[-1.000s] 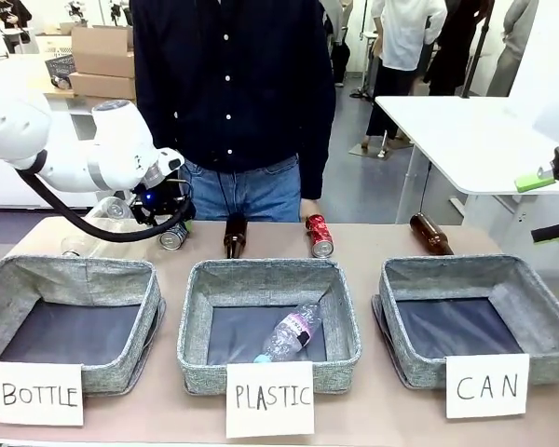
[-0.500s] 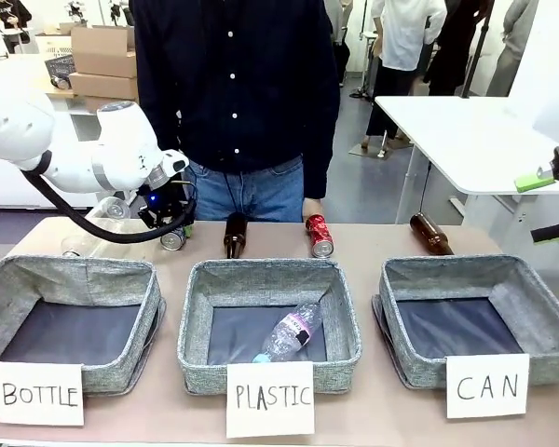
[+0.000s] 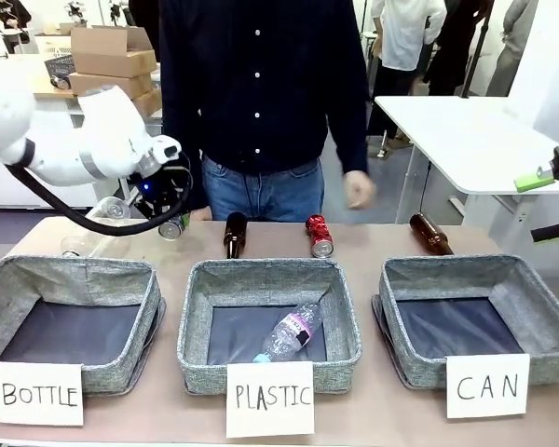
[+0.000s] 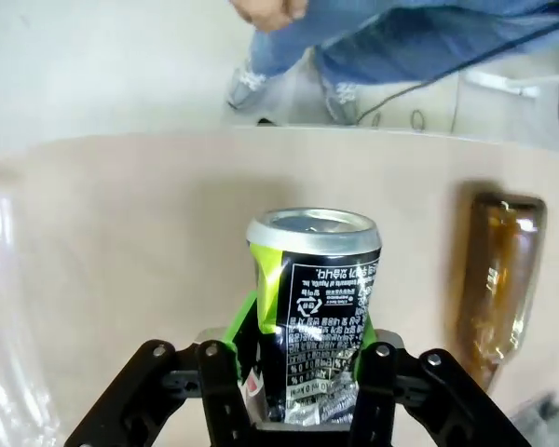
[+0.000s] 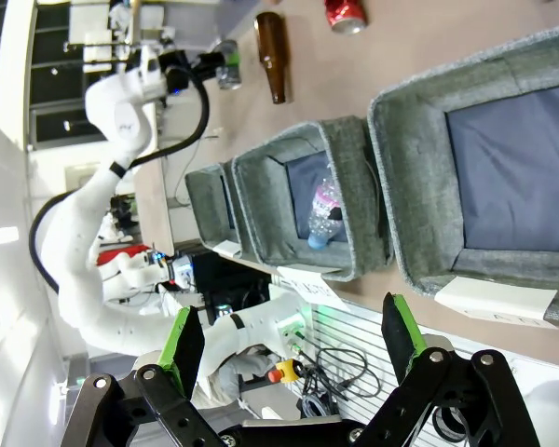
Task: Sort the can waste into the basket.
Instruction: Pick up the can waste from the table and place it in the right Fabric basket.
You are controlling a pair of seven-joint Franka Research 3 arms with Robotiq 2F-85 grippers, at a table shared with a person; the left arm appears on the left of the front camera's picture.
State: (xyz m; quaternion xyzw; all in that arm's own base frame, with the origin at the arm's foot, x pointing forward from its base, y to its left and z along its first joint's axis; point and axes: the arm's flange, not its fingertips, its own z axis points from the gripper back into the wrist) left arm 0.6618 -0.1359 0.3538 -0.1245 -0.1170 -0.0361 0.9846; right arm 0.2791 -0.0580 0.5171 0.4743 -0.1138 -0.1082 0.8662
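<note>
Now, the carry across. Nearest, at 4 o'clock in the front view, the CAN basket [image 3: 475, 264] shows a bare dark floor. Beside it at 6 o'clock, the PLASTIC basket [image 3: 197, 317] holds a clear plastic bottle [image 3: 289, 332]. At 3 o'clock the right gripper [image 5: 291, 317] hangs with its jaws spread wide and nothing between them. Farther back, the red can [image 3: 319, 236] lies on the surface [image 3: 354, 419] at 12 o'clock from the PLASTIC basket, with a brown bottle [image 3: 234, 234] at its 9 o'clock. Farther again, at 10 o'clock, the left gripper [image 4: 307, 321] is clamped on the dark, silver-topped can [image 4: 314, 251], which is lifted clear of the surface.

To do this well, I judge the arm should carry the can above the basket rims and sweep toward 4 o'clock. It should stay clear of the right gripper and of the person's hand [image 3: 359, 189] at 1 o'clock. It should let go only when low over the CAN basket's floor, so the can cannot bounce out.
</note>
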